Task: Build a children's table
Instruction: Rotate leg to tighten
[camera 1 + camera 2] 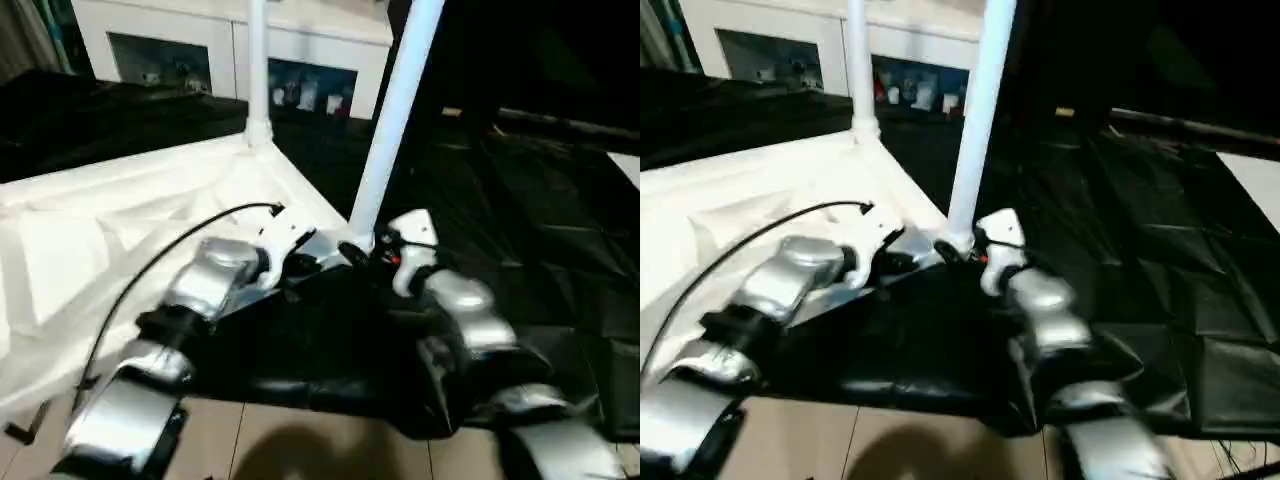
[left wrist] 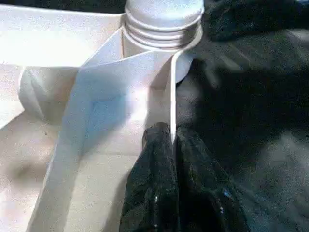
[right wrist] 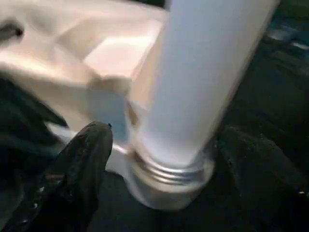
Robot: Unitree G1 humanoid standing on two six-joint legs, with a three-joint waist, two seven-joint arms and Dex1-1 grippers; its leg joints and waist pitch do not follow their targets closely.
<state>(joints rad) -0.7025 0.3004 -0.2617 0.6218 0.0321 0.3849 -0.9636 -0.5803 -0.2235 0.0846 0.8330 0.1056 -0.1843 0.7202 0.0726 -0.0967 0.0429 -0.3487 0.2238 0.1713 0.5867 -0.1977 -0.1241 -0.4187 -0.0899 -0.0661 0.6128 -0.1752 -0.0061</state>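
The left gripper (image 2: 172, 145) has its jaws pinched together on the thin side wall of the children's table (image 1: 90, 240), which lies upside down at the left of the head view. The right gripper (image 3: 164, 150) stands with jaws apart, straddling the base of the near leg (image 1: 392, 120) at its threaded collar. A second leg (image 1: 257, 60) rises at the upper centre. Judging by the threads, keep the rim pinned while turning the leg straight, square to the black worktop (image 1: 520, 220).

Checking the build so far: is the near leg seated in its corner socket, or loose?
Seated, it seems: the near leg stands upright in the corner socket of the upturned tabletop; how tightly, cannot tell.
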